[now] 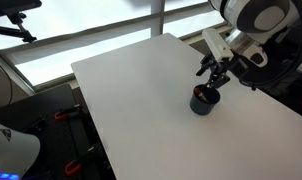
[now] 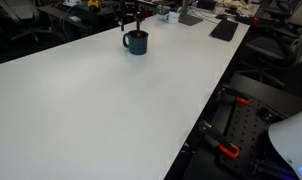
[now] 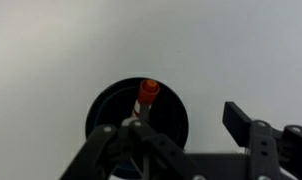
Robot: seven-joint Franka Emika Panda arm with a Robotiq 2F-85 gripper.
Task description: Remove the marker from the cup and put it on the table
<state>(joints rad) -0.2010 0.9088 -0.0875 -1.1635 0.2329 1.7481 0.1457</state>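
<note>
Gripper hangs straight above the cup, jaws spread wide and grasping nothing.

Reading the wrist view from left to right, bare white table lies left of the cup. The cup shows as a dark round mouth seen from above. One finger and its black linkage reach over the lower part of the cup's mouth. The marker stands inside the cup, just right of the cup's middle. Its red-orange end leans on the rim that is uppermost in the picture and pokes a little over it. Whether that finger touches the marker's lower part I cannot tell. The other finger sits well to the right of the cup, over the table and apart from the marker.

In an exterior view the table stretches away to the left of the cup. The gripper hangs just above the cup, and the arm rises to the cup's right.

In an exterior view the gripper again stands right over the cup, with the wide table in front of the cup. The marker can be made out in both exterior views.
</note>
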